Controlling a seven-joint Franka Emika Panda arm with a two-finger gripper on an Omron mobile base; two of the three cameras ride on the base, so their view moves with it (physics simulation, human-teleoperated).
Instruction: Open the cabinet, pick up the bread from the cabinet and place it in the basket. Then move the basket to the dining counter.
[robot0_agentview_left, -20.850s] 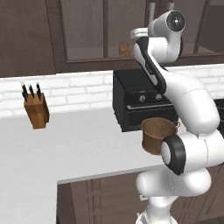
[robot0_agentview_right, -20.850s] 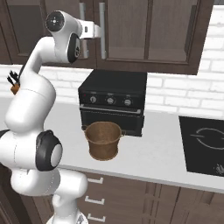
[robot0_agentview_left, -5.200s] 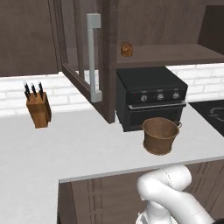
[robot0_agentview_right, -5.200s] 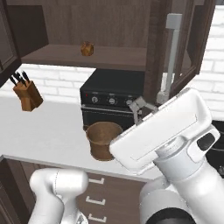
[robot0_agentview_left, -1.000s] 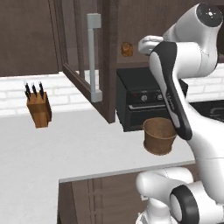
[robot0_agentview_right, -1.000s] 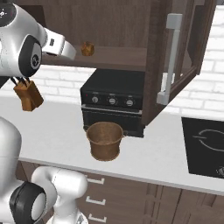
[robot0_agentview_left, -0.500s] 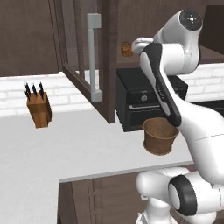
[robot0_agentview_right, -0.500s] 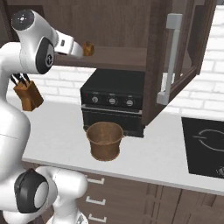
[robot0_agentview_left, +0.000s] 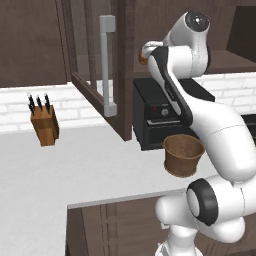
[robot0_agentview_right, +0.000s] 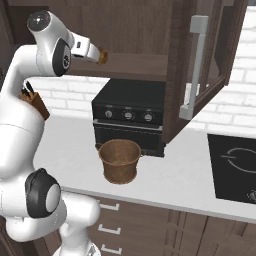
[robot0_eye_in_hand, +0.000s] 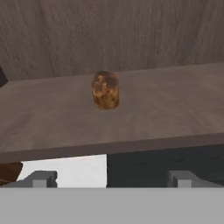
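Observation:
The cabinet (robot0_agentview_left: 95, 60) hangs open, its glass door (robot0_agentview_right: 202, 70) swung out. On the cabinet shelf (robot0_eye_in_hand: 144, 113) stands the bread (robot0_eye_in_hand: 105, 89), a small tan-brown lump, upright and alone. My gripper (robot0_eye_in_hand: 111, 177) is open just in front of the shelf edge, short of the bread and not touching it; both fingertips (robot0_eye_in_hand: 41, 178) stand wide apart. From the right base view the gripper (robot0_agentview_right: 96, 53) sits right beside the bread (robot0_agentview_right: 103, 56). The basket (robot0_agentview_right: 119, 160) stands on the counter before the oven, also seen as the basket (robot0_agentview_left: 183, 154). The dining counter is out of view.
A black countertop oven (robot0_agentview_right: 131, 116) sits under the shelf. The open left door with its grey bar handle (robot0_agentview_left: 106, 65) juts out over the white counter (robot0_agentview_left: 60, 170). A knife block (robot0_agentview_left: 44, 125) stands at the left; a cooktop (robot0_agentview_right: 236, 167) lies at the right.
My arm has swung in and straightened toward the shelf, bringing the hand up close to the bread. The jaws stay open. Bread and basket have not moved.

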